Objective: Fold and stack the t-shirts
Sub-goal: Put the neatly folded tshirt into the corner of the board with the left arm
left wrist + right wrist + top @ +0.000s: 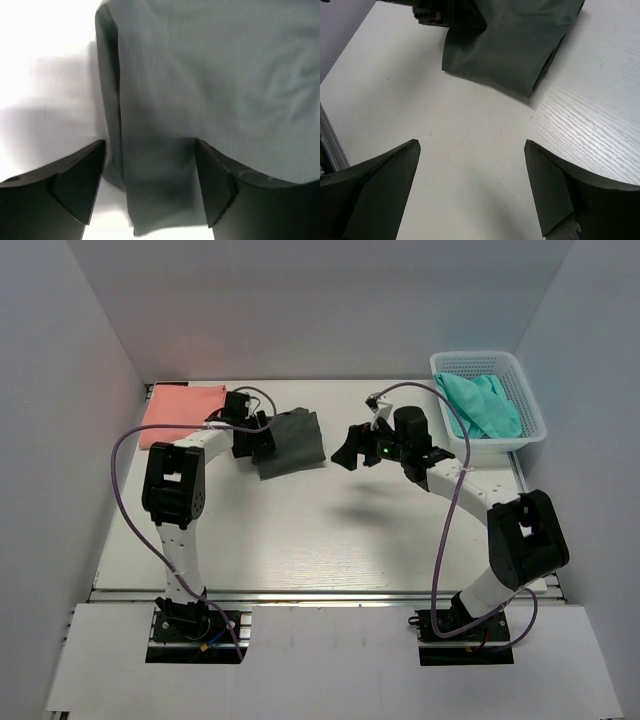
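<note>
The big white table (pixel 330 540) has pale walls (pixel 330 310) on three sides. At the far right corner sits a white basket (pixel 497 446) with holes in its sides, and teal t-shirts (pixel 482 405) lie bunched up inside it.

At the far left, a pink t-shirt (pixel 183 412) lies flat and folded on the table. Just beside it, nearer the middle, is the dark grey t-shirt (pixel 295 443) (pixel 515 45) – folded into a thick block, with one open sleeve end showing at its edge. The cloth looks soft and smooth, with a few small creases.

The left gripper (pixel 262 436) (pixel 150 145) is down at the grey t-shirt's left side. Its two fingers (pixel 75 185) are spread apart, and a folded edge of the grey cloth lies between them. I cannot tell if they touch the cloth.

The right gripper (pixel 350 452) (pixel 472 145) hangs over bare table, near the grey t-shirt's right side but not touching it – its fingers (pixel 555 190) are spread wide with nothing between them.
</note>
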`<state>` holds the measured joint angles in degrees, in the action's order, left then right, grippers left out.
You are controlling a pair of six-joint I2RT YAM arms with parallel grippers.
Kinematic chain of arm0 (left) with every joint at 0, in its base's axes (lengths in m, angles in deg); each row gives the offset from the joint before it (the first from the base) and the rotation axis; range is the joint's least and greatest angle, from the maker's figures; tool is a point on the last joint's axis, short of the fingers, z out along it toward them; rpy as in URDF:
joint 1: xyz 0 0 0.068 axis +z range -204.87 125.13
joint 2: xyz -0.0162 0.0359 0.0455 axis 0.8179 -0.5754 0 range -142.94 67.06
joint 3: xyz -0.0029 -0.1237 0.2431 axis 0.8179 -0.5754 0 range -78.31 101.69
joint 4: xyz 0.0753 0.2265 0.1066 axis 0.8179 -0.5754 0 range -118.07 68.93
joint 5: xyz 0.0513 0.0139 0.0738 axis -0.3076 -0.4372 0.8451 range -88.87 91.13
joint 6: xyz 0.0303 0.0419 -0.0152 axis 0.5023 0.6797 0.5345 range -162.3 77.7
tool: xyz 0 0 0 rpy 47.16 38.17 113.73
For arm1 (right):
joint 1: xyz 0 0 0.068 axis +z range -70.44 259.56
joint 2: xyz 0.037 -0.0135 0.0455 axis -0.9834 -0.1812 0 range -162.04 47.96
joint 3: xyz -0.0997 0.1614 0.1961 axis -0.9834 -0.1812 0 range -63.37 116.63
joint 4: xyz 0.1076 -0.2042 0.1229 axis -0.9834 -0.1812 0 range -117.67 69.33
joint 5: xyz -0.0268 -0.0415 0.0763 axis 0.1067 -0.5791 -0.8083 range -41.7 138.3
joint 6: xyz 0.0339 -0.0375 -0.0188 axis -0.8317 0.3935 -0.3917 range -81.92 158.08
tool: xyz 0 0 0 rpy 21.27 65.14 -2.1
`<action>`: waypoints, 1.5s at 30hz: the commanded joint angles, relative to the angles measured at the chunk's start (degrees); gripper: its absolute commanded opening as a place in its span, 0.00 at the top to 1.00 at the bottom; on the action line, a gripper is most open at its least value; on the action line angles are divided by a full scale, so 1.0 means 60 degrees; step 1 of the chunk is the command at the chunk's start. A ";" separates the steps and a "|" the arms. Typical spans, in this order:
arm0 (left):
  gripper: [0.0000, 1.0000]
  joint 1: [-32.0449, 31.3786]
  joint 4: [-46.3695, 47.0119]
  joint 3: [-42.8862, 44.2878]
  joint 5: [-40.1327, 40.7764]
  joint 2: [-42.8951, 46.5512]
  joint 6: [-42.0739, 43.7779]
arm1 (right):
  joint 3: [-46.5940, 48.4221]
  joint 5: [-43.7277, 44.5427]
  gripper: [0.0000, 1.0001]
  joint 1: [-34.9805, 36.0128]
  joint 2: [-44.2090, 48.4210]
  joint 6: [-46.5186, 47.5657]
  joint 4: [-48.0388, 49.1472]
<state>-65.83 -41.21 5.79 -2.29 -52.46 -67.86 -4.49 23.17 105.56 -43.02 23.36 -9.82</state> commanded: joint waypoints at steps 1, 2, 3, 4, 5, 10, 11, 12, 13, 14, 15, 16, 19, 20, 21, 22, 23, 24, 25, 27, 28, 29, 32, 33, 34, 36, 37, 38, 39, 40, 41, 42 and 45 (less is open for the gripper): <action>0.20 0.0025 -0.0159 0.0441 0.0000 -0.0702 0.0055 | -0.0216 0.0129 0.10 -0.0012 0.0544 0.0154 0.0052; 0.23 0.0025 -0.0159 0.0442 -0.0001 -0.0791 0.0056 | -0.0261 0.0231 0.10 -0.0012 0.0602 0.0154 0.0023; 0.26 0.0025 -0.0159 0.0558 -0.0088 -0.0792 0.0056 | -0.0290 0.0247 0.10 -0.0041 0.0748 0.0183 0.0051; 0.30 0.0025 -0.0072 0.0559 -0.0205 -0.0792 0.0158 | -0.0377 0.0261 0.10 -0.0027 0.0793 0.0183 0.0037; 0.39 0.0025 0.0045 0.0559 -0.0206 -0.0792 0.0159 | -0.0422 0.0305 0.10 -0.0012 0.0880 0.0168 0.0008; 0.70 0.0025 0.0705 0.0310 -0.0646 -0.0588 0.0933 | -0.0642 0.0671 0.10 -0.0041 0.1115 0.0227 -0.0153; 0.82 0.0025 0.0705 0.0586 -0.0646 -0.0587 0.1341 | -0.0657 0.0846 0.10 -0.0056 0.1188 0.0256 -0.0255; 0.90 0.0025 0.0618 0.0763 -0.0646 -0.0587 0.1577 | -0.0773 0.0935 0.10 -0.0041 0.1232 0.0271 -0.0285; 1.00 0.0025 0.0473 0.0953 -0.0486 -0.0486 0.1797 | -0.0832 0.1153 0.10 -0.0041 0.1392 0.0300 -0.0314; 1.00 0.0025 0.0109 0.1404 -0.0296 -0.0485 0.2307 | -0.1064 0.1402 0.10 -0.0041 0.1466 0.0300 -0.0300; 1.00 0.0025 -0.0040 0.1612 -0.0294 -0.0484 0.2646 | -0.1139 0.1506 0.10 -0.0027 0.1612 0.0329 -0.0300; 1.00 0.0025 -0.0216 0.1832 -0.0294 -0.0383 0.3011 | -0.1213 0.1739 0.10 -0.0041 0.1758 0.0416 -0.0329; 1.00 0.0229 -0.0977 0.2740 -0.0426 -0.0294 0.4067 | -0.1520 0.2456 0.10 -0.0041 0.2009 0.0534 -0.0402; 1.00 0.0230 -0.1255 0.3047 -0.0092 -0.0062 0.4534 | -0.1506 0.2662 0.10 -0.0041 0.2168 0.0549 -0.0402; 1.00 0.0230 -0.1257 0.3151 0.0041 -0.0060 0.4843 | -0.1535 0.2751 0.10 -0.0041 0.2199 0.0622 -0.0402; 1.00 0.0230 -0.1373 0.3152 0.0043 0.0216 0.5165 | -0.1550 0.2955 0.10 -0.0041 0.2214 0.0651 -0.0446; 1.00 0.0230 -0.1375 0.3370 0.0260 0.0335 0.5589 | -0.1536 0.3102 0.10 -0.0041 0.2258 0.0710 -0.0461; 1.00 0.0230 -0.1476 0.3372 0.0262 0.0452 0.5738 | -0.1550 0.3205 0.10 -0.0041 0.2258 0.0710 -0.0461; 1.00 0.0332 -0.1477 0.3502 0.0364 0.0656 0.5899 | -0.1565 0.3249 0.10 -0.0027 0.2287 0.0754 -0.0490; 1.00 0.0434 -0.1841 0.3839 0.0948 0.0745 0.6120 | -0.1550 0.3367 0.10 -0.0041 0.2243 0.0740 -0.0548; 1.00 0.0435 -0.1974 0.4131 0.1342 0.0746 0.6295 | -0.1536 0.3382 0.10 -0.0027 0.2214 0.0740 -0.0520; 1.00 0.0522 -0.2091 0.4264 0.1433 0.0746 0.6412 | -0.1536 0.3454 0.10 -0.0026 0.2200 0.0725 -0.0563; 1.00 0.0786 -0.2428 0.4879 0.1741 0.0746 0.6852 | -0.1506 0.3484 0.10 -0.0041 0.2185 0.0740 -0.0593; 1.00 0.0917 -0.2618 0.5258 0.1901 0.0615 0.6940 | -0.1506 0.3542 0.10 -0.0027 0.2170 0.0740 -0.0578; 1.00 0.0919 -0.2721 0.5436 0.1903 0.0513 0.7086 | -0.1477 0.3543 0.10 -0.0041 0.2156 0.0783 -0.0636; 1.00 0.1255 -0.2722 0.5656 0.1903 0.0512 0.7350 | -0.1433 0.3601 0.10 -0.0027 0.2082 0.0769 -0.0710; 1.00 0.1343 -0.2606 0.5657 0.1816 0.0512 0.7438 | -0.1375 0.3601 0.10 -0.0026 0.2053 0.0769 -0.0783; 1.00 0.1546 -0.2605 0.5788 0.1815 0.0512 0.7439 | -0.1345 0.3645 0.10 -0.0012 0.2038 0.0769 -0.0812; 1.00 0.1650 -0.2605 0.6006 0.1685 0.0512 0.7439 | -0.1331 0.3660 0.10 -0.0026 0.1995 0.0798 -0.0914; 1.00 0.1738 -0.2736 0.6125 0.1582 0.0396 0.7439 | -0.1301 0.3646 0.10 -0.0026 0.1951 0.0769 -0.0930; 1.00 0.1928 -0.2737 0.6227 0.1581 0.0307 0.7439 | -0.1258 0.3689 0.10 -0.0026 0.1936 0.0783 -0.0973; 1.00 0.2031 -0.2737 0.6228 0.1479 0.0307 0.7439 | -0.1228 0.3718 0.10 -0.0026 0.1892 0.0798 -0.1003; 1.00 0.2425 -0.2649 0.6315 0.1303 0.0204 0.7439 | -0.1082 0.3733 0.10 -0.0027 0.1717 0.0769 -0.1119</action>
<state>-53.29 -57.10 41.00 6.71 -53.27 -24.30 -13.50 44.33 105.49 -31.69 27.10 -15.94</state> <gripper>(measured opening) 0.060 0.904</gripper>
